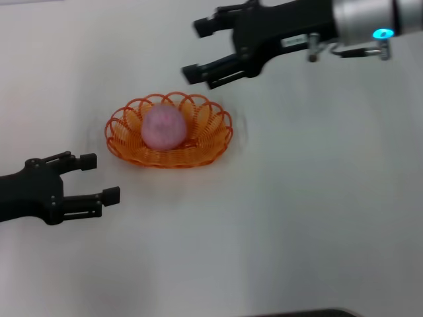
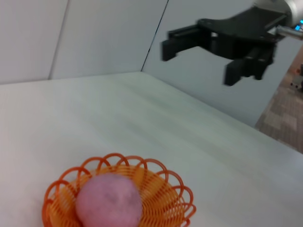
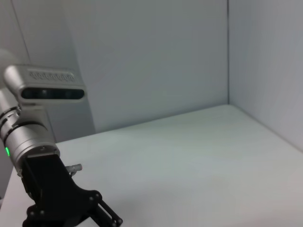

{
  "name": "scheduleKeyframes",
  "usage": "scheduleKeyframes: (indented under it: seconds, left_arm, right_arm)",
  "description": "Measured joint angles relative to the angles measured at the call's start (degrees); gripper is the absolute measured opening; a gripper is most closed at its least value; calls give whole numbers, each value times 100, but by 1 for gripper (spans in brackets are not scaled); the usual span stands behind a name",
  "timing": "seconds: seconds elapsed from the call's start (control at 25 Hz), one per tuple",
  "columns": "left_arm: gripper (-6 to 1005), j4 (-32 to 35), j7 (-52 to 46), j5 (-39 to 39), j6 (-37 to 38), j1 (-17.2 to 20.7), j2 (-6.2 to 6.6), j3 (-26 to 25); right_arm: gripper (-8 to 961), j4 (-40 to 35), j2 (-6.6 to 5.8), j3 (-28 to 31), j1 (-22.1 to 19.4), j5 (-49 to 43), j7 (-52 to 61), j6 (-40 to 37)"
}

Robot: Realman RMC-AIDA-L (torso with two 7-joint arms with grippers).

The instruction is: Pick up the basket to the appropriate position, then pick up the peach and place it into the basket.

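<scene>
The orange wire basket (image 1: 206, 148) sits on the white table, left of centre in the head view. The pink peach (image 1: 163, 127) lies inside it. Both also show in the left wrist view, the basket (image 2: 173, 201) with the peach (image 2: 109, 201) in it. My right gripper (image 1: 195, 49) is open and empty, raised above and behind the basket; it also shows in the left wrist view (image 2: 199, 59). My left gripper (image 1: 100, 177) is open and empty, low to the left of the basket and apart from it.
The white table (image 1: 297, 218) is walled by pale panels (image 3: 142, 61) at the back and sides. The left arm's body (image 3: 42, 161) shows in the right wrist view. A dark edge (image 1: 304, 313) lies at the table's front.
</scene>
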Motion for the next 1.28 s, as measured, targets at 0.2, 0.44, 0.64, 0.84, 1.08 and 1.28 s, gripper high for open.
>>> scheduleKeyframes:
  seconds: [0.2,0.44,0.64,0.84,1.08,1.28]
  left_arm:
    - [921,6,-31,-146,18,-3,15,-158]
    - [921,40,-100,-187,22,-31,29,-214]
    - [921,37,-141,-194,-25,-41,27,-223]
    - [921,25,-144,-199,-95,-44,26,-231]
    - [921,44,-116,-188,-124,-44,26,-283]
    - [921,52,-76,-144,-202,-31,31,-293]
  right_arm:
    - [945,-632,-3,649,-819,174,-291,-573]
    - [940,-164,-20,1886,-1485,373,-1627,-1463]
    - [936,847,-117,2318,-1897,190,-3027,-1564]
    - [934,1256,-156,2441,-2028,-56,-3473,-1538]
    - [932,1242,-190,2449,-1929,-401,-3316,-1524]
    - [932,1280,-233,2438,-1814,-542,-3169,-1515]
